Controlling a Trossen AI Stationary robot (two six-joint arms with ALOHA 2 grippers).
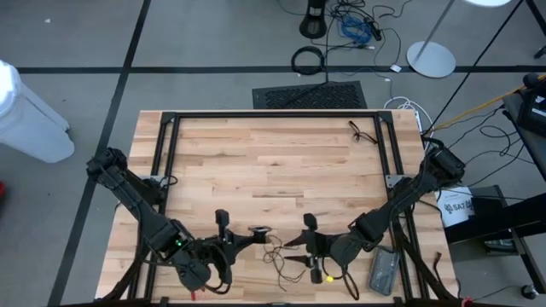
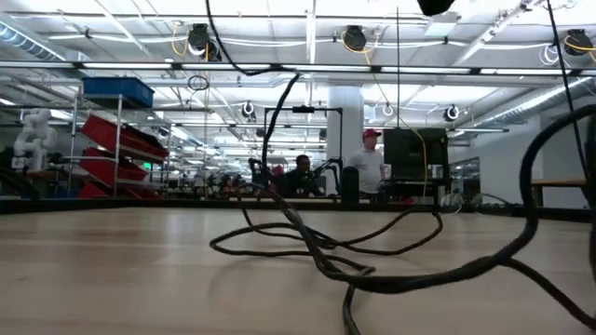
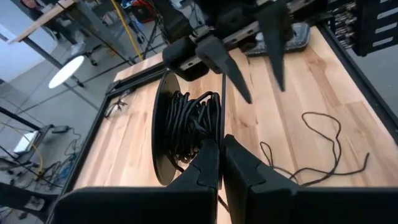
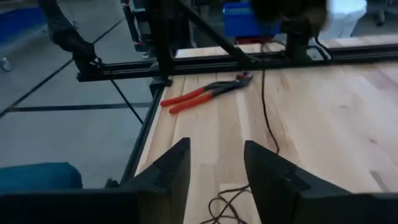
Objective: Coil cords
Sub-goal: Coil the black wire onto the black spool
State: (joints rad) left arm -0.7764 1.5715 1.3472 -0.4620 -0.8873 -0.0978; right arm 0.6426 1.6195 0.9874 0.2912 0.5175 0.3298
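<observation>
The thin black cord is partly wound on a small round dark puck (image 3: 163,134), and its coil (image 3: 194,124) shows beside the puck's disc. The rest lies in slack loops on the table (image 1: 281,257), also in the low view (image 2: 317,249) and the left wrist view (image 3: 323,146). My left gripper (image 1: 252,233) is near the table's near edge, shut on the puck (image 1: 259,230). My right gripper (image 1: 294,243) is open and empty just right of the puck. Its fingers (image 3: 233,74) point toward the puck. My left gripper pinches the wound puck at its rim (image 3: 219,134) between its two fingers (image 3: 208,163). The fingers come level from the table's left. The puck stands on edge in the hold, and it is clear of the table. The loose cord trails slack onto the table.
Red-handled pliers (image 4: 205,93) lie by the black frame rail (image 4: 186,59) at the table's left. A grey device (image 1: 381,271) lies near the near right corner. A short dark cord piece (image 1: 363,132) lies at the far right.
</observation>
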